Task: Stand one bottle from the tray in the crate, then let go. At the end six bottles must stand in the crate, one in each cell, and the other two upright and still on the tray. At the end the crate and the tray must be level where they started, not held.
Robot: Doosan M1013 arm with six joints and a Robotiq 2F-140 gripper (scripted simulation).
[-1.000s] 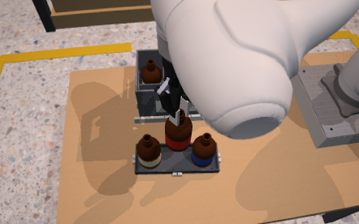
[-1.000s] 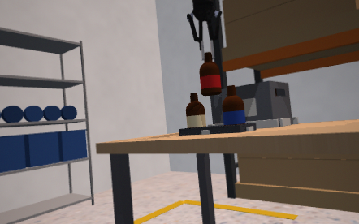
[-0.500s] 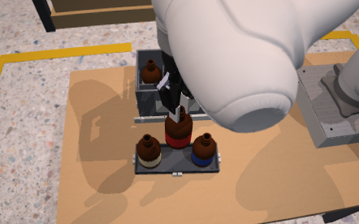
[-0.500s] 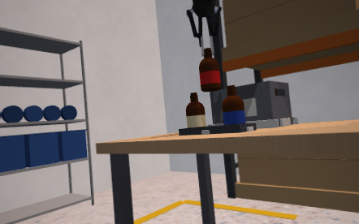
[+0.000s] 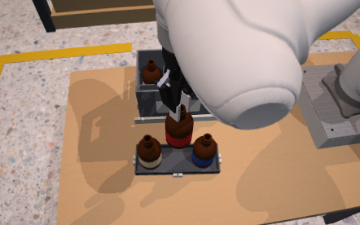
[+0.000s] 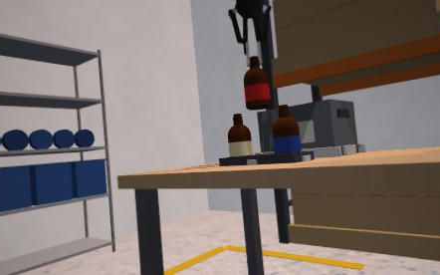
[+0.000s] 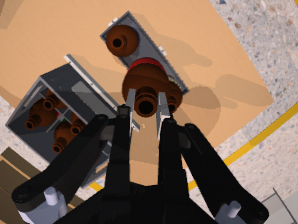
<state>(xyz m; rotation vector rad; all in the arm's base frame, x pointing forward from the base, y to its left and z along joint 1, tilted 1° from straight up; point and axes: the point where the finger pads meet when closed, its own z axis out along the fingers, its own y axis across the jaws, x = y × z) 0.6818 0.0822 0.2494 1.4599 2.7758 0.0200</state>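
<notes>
My gripper [image 5: 179, 110] is shut on the neck of a brown bottle with a red label [image 5: 178, 130] and holds it in the air above the dark tray [image 5: 177, 163]. The side view shows this bottle [image 6: 257, 85] hanging well above the tray [image 6: 265, 158], under the gripper [image 6: 255, 50]. In the wrist view the fingers clamp its neck. Two bottles stand upright on the tray, one with a cream label [image 5: 150, 152] and one with a blue label [image 5: 204, 152]. The grey crate lies behind the tray with several bottles in its cells [image 7: 49, 119]; the arm hides most of it.
The tray and crate rest on a wooden table [image 5: 208, 163]. A grey robot base plate [image 5: 339, 106] sits at the table's right. A metal shelf with blue boxes [image 6: 36, 164] stands away to the left. Yellow floor tape [image 5: 62, 53] borders the table.
</notes>
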